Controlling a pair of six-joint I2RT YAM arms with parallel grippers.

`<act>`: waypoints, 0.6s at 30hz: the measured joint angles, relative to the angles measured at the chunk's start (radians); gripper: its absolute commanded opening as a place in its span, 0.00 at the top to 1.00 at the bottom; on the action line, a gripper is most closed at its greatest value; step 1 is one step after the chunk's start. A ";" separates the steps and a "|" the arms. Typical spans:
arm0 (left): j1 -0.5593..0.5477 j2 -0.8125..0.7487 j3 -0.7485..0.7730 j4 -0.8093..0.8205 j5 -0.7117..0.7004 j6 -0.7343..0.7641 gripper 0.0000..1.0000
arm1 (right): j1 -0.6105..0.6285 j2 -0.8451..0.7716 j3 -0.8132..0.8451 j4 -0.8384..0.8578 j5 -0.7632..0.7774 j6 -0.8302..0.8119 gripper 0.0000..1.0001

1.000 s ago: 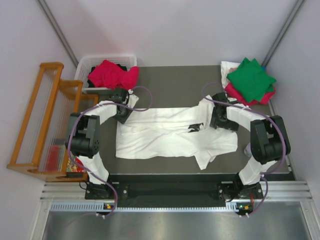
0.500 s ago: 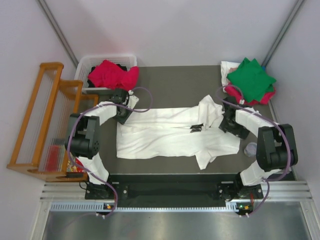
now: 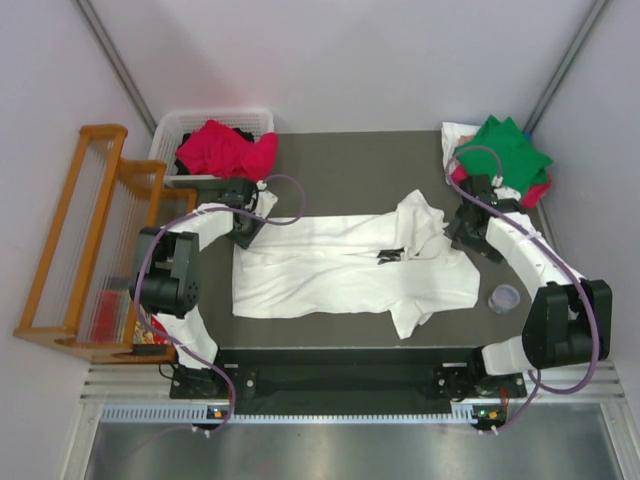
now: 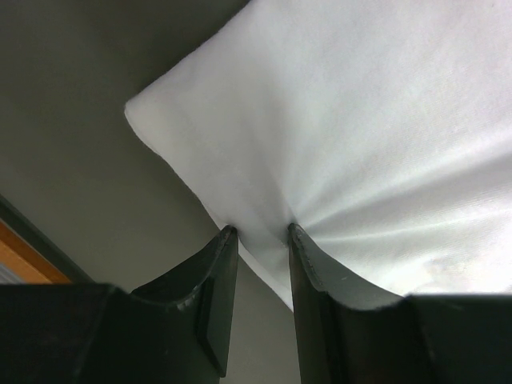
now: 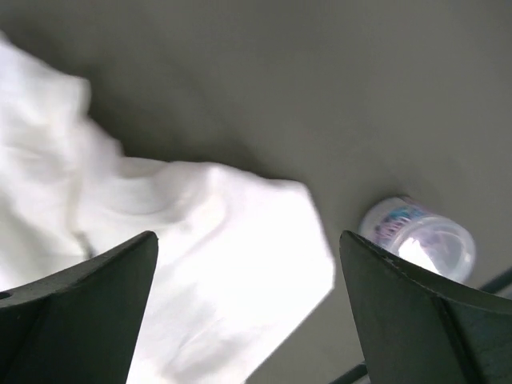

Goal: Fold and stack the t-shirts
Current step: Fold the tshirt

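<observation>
A large white t-shirt point(image 3: 340, 270) lies spread across the dark table, its far right sleeve bunched up and a small black print near its middle. My left gripper point(image 3: 247, 232) is part open at the shirt's far left corner; the wrist view shows the white cloth point(image 4: 360, 120) lying under the parted fingertips of the gripper point(image 4: 260, 234). My right gripper point(image 3: 462, 235) is open and empty, just right of the shirt point(image 5: 200, 264), its jaws point(image 5: 248, 236) spread wide above the shirt's edge. A folded green t-shirt point(image 3: 505, 155) lies on a crimson one point(image 3: 462, 182) at the far right. Another crimson t-shirt point(image 3: 225, 148) fills the basket.
A white slotted basket point(image 3: 170, 130) stands at the far left corner. A wooden rack point(image 3: 90, 240) stands left of the table. A small clear round container point(image 3: 505, 298) sits near the right edge, also in the right wrist view point(image 5: 420, 236).
My right gripper has left the shirt's right sleeve and moved right and away, open. The sleeve stays bunched. The small container has come into view. The left arm has not moved.
</observation>
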 measured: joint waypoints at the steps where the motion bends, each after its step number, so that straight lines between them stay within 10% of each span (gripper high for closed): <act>1: 0.000 0.000 0.000 0.000 0.000 0.000 0.63 | 0.015 0.000 0.025 0.009 -0.015 -0.008 0.05; 18: -0.002 -0.006 -0.013 0.013 -0.006 -0.002 0.64 | 0.235 0.293 0.169 0.158 -0.171 -0.052 0.09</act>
